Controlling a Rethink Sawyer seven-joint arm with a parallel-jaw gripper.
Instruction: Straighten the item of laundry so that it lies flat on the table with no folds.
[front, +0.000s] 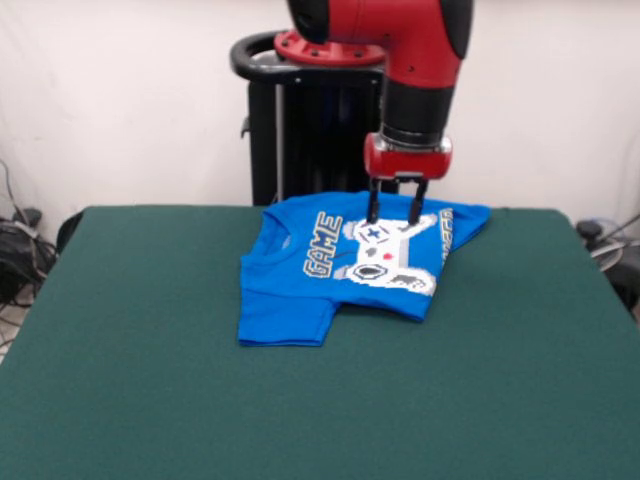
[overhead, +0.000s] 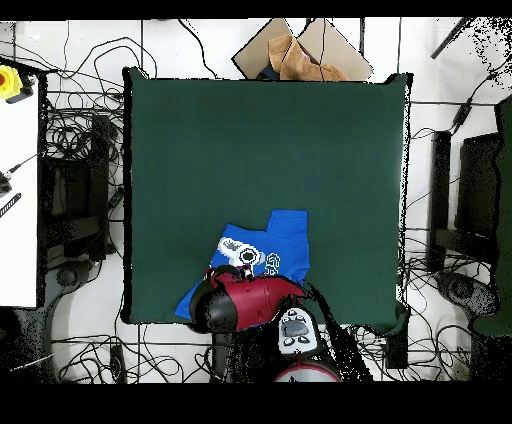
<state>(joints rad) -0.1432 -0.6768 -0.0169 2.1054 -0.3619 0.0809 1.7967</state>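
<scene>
The bright blue T-shirt (front: 330, 275) lies crumpled near the table's far edge, in front of the pedestal. Its right side is folded, so the white controller print and "GAME" show while the other word is mostly hidden. One sleeve sticks out towards the front left. My gripper (front: 394, 214) hangs straight down over the shirt's far part, above the controller print. It is open, and its fingertips (front: 373, 212) are at or just above the cloth. In the overhead view the red arm (overhead: 248, 302) covers part of the shirt (overhead: 282, 238) and hides the gripper. The green table (front: 150, 360) is much bigger than the shirt.
The black pedestal (front: 300, 130) stands right behind the shirt. Cables lie on the floor all around the table (overhead: 260, 140). A brown cardboard item (overhead: 300, 55) sits beyond the table's edge opposite the robot. A white bench (overhead: 18, 190) stands at the left.
</scene>
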